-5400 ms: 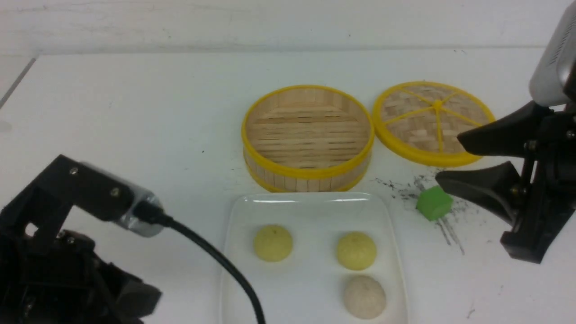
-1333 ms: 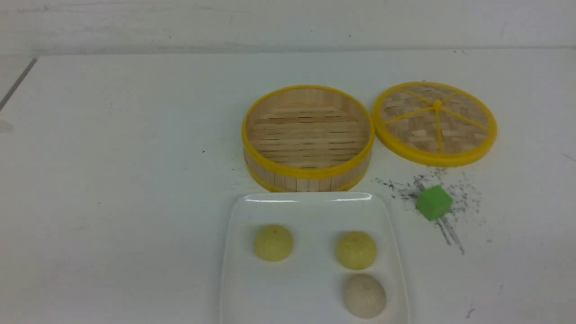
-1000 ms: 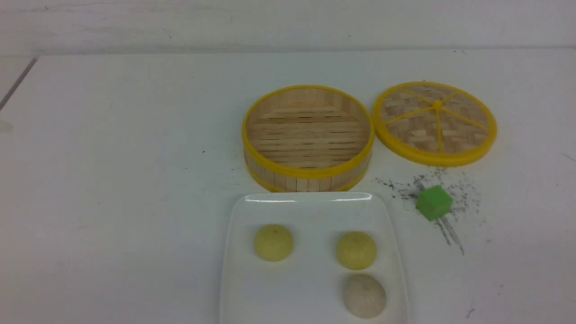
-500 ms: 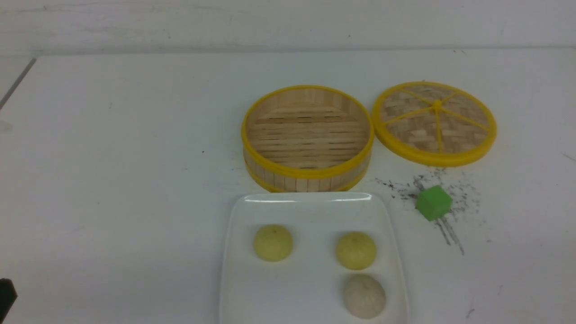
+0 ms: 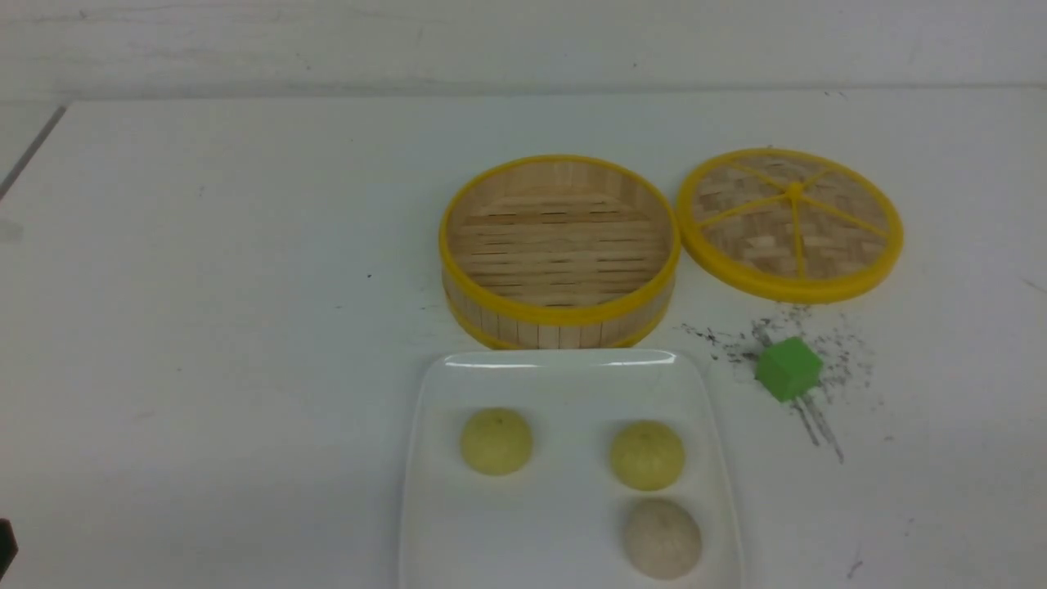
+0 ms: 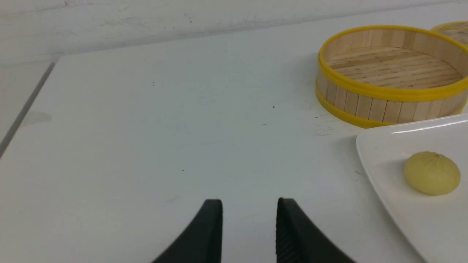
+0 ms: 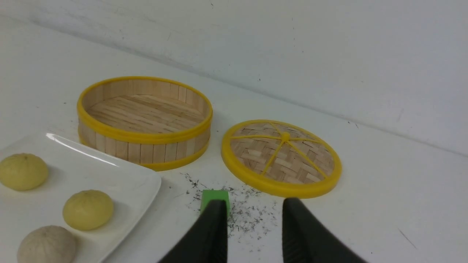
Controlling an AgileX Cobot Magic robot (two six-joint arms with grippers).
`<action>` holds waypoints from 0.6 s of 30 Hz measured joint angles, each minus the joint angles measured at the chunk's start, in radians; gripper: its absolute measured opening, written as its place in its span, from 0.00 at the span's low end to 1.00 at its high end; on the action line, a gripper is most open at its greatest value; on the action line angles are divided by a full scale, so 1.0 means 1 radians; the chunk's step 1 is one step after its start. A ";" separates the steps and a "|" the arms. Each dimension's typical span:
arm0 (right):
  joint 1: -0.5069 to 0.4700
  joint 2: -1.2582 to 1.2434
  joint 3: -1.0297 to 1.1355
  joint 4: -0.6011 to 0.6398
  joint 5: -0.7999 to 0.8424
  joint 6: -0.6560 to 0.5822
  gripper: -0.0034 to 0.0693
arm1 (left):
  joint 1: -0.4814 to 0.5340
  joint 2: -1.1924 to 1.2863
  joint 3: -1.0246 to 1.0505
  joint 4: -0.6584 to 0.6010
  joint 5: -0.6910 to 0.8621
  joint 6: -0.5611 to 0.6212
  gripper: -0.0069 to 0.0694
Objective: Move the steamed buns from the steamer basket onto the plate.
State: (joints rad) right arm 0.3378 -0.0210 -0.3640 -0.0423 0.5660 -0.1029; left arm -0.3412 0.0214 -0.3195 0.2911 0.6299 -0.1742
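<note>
Three steamed buns lie on the white plate [image 5: 564, 376]: a pale yellow bun [image 5: 496, 442] at its left, another yellow bun [image 5: 647, 455] at its right, and a beige bun [image 5: 662, 538] nearest me. The steamer basket [image 5: 559, 307] stands just behind the plate with nothing in it. Neither gripper's fingers show in the front view. In the left wrist view my left gripper [image 6: 249, 204] is open over bare table, left of the plate [image 6: 369, 146] and a yellow bun [image 6: 431, 173]. My right gripper [image 7: 254, 204] is open and holds nothing, well short of the green cube.
The flat woven lid [image 5: 790, 222] lies right of the basket. A green cube [image 5: 788, 369] sits among dark specks on the table right of the plate. A dark bit of the left arm [image 5: 5, 546] shows at the lower left edge.
Both arms have pulled back out of the front view since the oldest frame. Over the last second only a dark corner of the left arm has appeared at the lower left edge.
</note>
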 joint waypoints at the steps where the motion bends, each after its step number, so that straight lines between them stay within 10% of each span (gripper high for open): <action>1: 0.000 0.000 0.000 0.000 0.000 0.000 0.38 | 0.000 0.000 0.000 0.003 0.000 0.000 0.41; 18: 0.000 0.000 0.286 0.066 -0.206 0.064 0.38 | 0.000 0.000 0.000 0.021 0.003 0.000 0.41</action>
State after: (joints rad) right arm 0.3378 -0.0210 -0.0784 0.0232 0.3601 -0.0387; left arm -0.3412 0.0214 -0.3195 0.3118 0.6330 -0.1742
